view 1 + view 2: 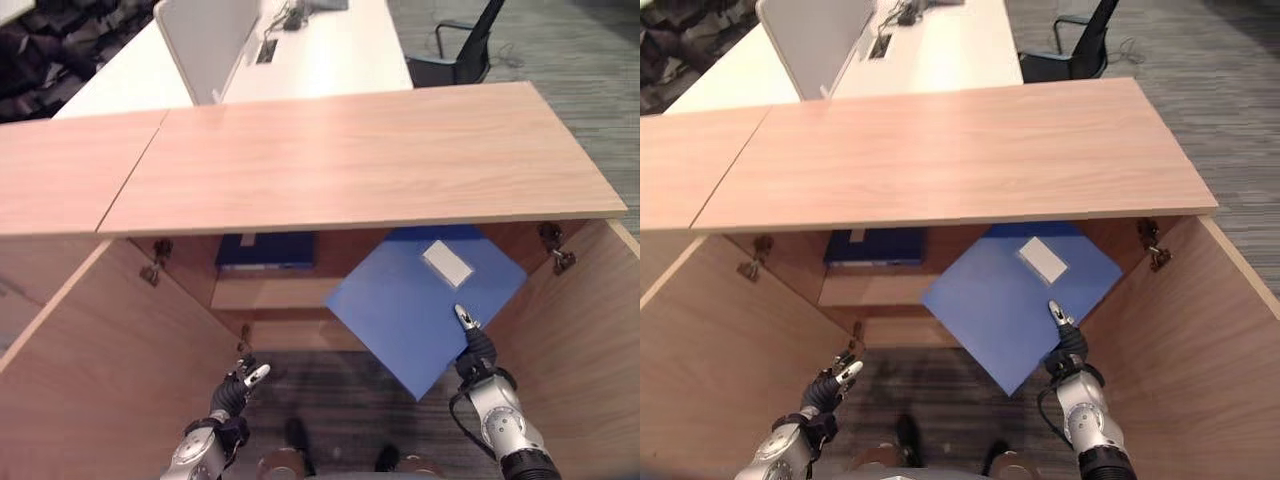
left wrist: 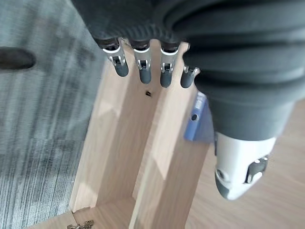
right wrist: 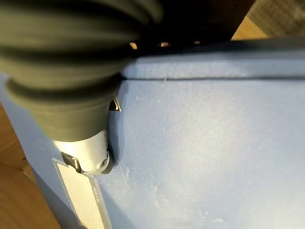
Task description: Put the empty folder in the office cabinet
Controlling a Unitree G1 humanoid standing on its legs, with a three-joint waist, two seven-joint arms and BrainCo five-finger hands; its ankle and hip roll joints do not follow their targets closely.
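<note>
The blue folder [image 1: 420,300] with a white label [image 1: 447,262] hangs tilted in the open front of the wooden office cabinet [image 1: 350,160], its far edge under the cabinet's top. My right hand [image 1: 478,355] grips the folder's lower right edge, with the thumb [image 3: 90,152] pressed on the blue cover [image 3: 214,143] and the fingers hidden beneath. My left hand [image 1: 240,385] hovers low at the left of the opening, its fingers [image 2: 143,71] straight and holding nothing.
Another blue binder [image 1: 265,250] lies on the cabinet's inner shelf at the left. Both doors [image 1: 90,370] [image 1: 590,330] stand swung open toward me. Behind the cabinet are a white desk [image 1: 320,60] with a divider panel [image 1: 205,40] and a black chair [image 1: 465,50].
</note>
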